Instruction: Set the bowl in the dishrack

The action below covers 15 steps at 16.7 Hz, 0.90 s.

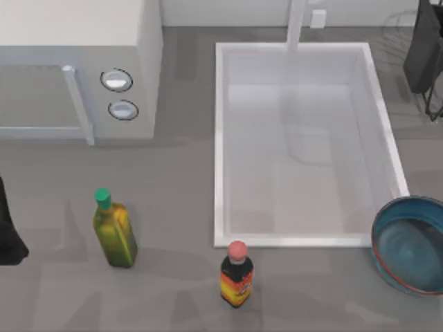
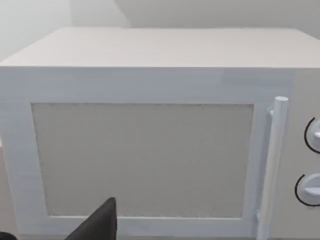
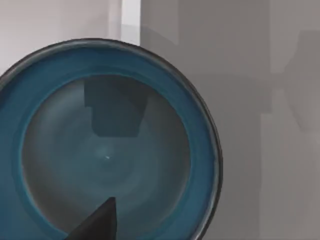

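Bowl [image 1: 410, 243] sits on the worktop [image 1: 173, 207] at the right edge of the top view, just off the near right corner of the sink [image 1: 220, 138]; the dishrack [image 1: 429, 83] is far back on that same side, partly seen; right wrist view looks straight down into the bowl [image 3: 105, 150], so the right arm hovers above it; whether its jaws are open I cannot tell; I judge a rim grip best, since the bowl is wide; left arm [image 1: 8, 235] is parked at the left edge

bowl [image 1: 410, 243]: glossy glaze | dishrack [image 1: 430, 97]: thin wire | sink [image 1: 220, 138]: smooth white
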Tool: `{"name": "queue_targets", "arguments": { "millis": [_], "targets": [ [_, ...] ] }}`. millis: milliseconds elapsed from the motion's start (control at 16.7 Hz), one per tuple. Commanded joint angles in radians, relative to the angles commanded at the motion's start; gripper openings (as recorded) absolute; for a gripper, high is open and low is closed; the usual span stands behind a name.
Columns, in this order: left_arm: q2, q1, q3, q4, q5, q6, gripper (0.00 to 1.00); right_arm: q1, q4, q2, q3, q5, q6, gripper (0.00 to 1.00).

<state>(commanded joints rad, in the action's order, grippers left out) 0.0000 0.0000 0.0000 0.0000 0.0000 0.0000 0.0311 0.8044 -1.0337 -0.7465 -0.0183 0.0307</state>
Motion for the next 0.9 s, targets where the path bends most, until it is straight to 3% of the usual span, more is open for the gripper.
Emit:
{"name": "queue_targets", "arguments": {
  "millis": [420,900],
  "targets": [
    [0.0,0.0,0.0,0.0,0.0,0.0,1.0,0.004,0.282,-0.359,-0.282,0.007,0.011,1.0],
    [0.0,0.0,0.0,0.0,0.0,0.0,1.0,0.002,0.281,-0.382,-0.286,0.008,0.011,1.0]
  ]
}}
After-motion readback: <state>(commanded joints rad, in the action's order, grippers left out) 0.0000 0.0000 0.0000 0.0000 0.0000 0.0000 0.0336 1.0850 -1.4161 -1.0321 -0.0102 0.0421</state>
